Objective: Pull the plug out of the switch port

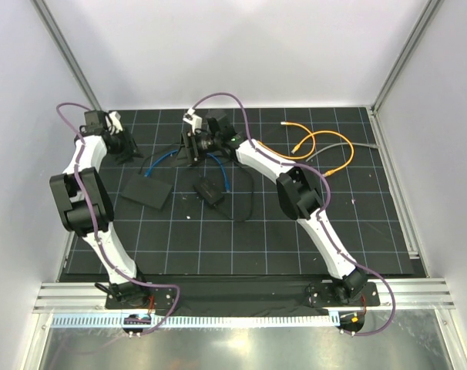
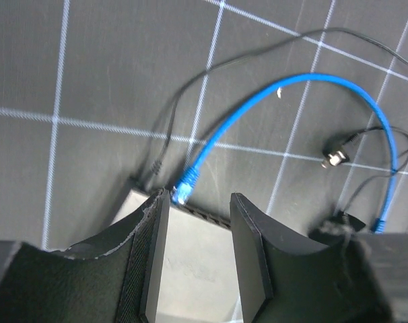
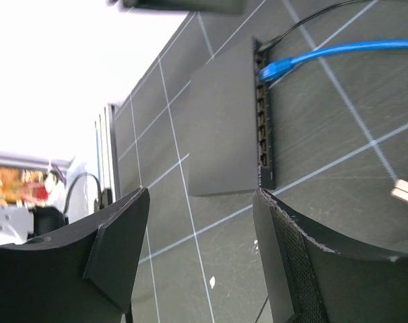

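Note:
The switch (image 1: 147, 191) is a flat black box lying left of the mat's centre. A blue plug (image 2: 183, 186) on a blue cable (image 1: 162, 156) sits in a port near one end of the switch's socket row (image 3: 263, 121). The plug also shows in the right wrist view (image 3: 275, 68). My left gripper (image 1: 128, 151) is open and hovers just behind the switch (image 2: 190, 262), its fingertips either side of the edge beside the plug, not touching it. My right gripper (image 1: 193, 149) is open and empty, apart from the switch (image 3: 221, 128), facing it from the side.
A smaller black brick (image 1: 208, 190) with a thin black cord lies right of the switch, near the blue cable's loose end (image 2: 379, 225). An orange cable (image 1: 318, 146) and a grey cable (image 1: 353, 143) lie at the back right. A small metal connector (image 2: 335, 159) rests on the mat.

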Robot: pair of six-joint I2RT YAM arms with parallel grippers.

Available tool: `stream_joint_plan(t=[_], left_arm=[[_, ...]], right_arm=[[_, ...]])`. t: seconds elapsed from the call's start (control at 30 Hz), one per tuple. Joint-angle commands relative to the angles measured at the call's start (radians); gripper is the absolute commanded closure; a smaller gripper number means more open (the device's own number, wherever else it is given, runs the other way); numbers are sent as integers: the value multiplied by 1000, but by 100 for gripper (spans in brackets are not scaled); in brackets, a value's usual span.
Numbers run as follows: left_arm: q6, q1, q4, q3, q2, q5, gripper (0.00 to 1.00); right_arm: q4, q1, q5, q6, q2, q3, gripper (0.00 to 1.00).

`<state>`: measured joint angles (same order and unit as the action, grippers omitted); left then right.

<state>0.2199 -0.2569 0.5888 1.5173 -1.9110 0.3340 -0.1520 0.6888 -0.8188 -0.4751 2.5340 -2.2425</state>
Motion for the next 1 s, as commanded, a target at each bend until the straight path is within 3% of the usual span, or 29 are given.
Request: stream_joint_plan(t=[0.0, 0.2, 0.23, 0.37, 0.47, 0.6, 0.8, 0.97], left_arm=[[-65, -7, -32, 64, -34, -13, 55], [-48, 18, -14, 58, -33, -218, 57], [-37, 31, -14, 52, -26, -272, 58], [-5, 51, -41, 17, -2, -366, 58], [6, 57, -40, 14, -14, -371, 58], [7, 73, -27, 12, -39, -424, 59], [-8, 107, -29, 11, -63, -475, 61], [-24, 120, -34, -3, -74, -435, 63]], right_arm=[[-12, 20, -62, 85, -26, -48, 30], [-53, 69, 55, 78, 3, -78, 36], [-76, 80, 134, 85, 11, -98, 41], [-161, 158, 343, 153, -3, -104, 45], [-185, 202, 421, 178, -20, -82, 49], [-127, 216, 426, 110, -12, -42, 56], [-52, 218, 328, -20, 71, -68, 81], [-72, 218, 336, -31, 106, -94, 87]])
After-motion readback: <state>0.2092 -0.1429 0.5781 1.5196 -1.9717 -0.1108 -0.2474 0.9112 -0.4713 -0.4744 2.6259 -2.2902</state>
